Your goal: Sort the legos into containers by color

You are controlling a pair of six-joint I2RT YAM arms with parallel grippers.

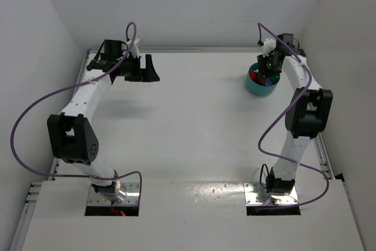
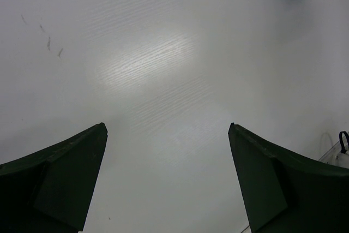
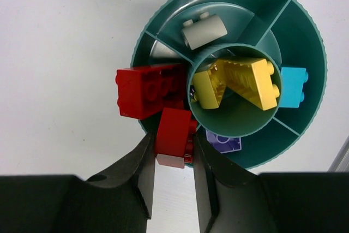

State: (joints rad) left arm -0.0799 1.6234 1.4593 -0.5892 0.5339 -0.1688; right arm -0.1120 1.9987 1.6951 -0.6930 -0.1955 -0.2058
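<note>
The right gripper [image 3: 173,143] pinches a small red brick [image 3: 173,130] between nearly closed fingers at the rim of the teal tub [image 3: 305,36], which stands at the far right of the white table [image 2: 147,69]. Just beside the held piece, a larger red brick [image 3: 148,90] sits in the tub's left outer compartment and juts out over the wall. Two yellow bricks [image 3: 245,83] lie tilted in the round centre cup. In the outer ring, a white brick [image 3: 204,31], a light blue brick [image 3: 292,87] and a purple brick [image 3: 223,142] each occupy their own section. Whether the held brick touches the tub cannot be told. Well apart, at the far left of the table, the left gripper [image 2: 168,129] hangs with its fingers spread wide and nothing between them, over bare tabletop.
</note>
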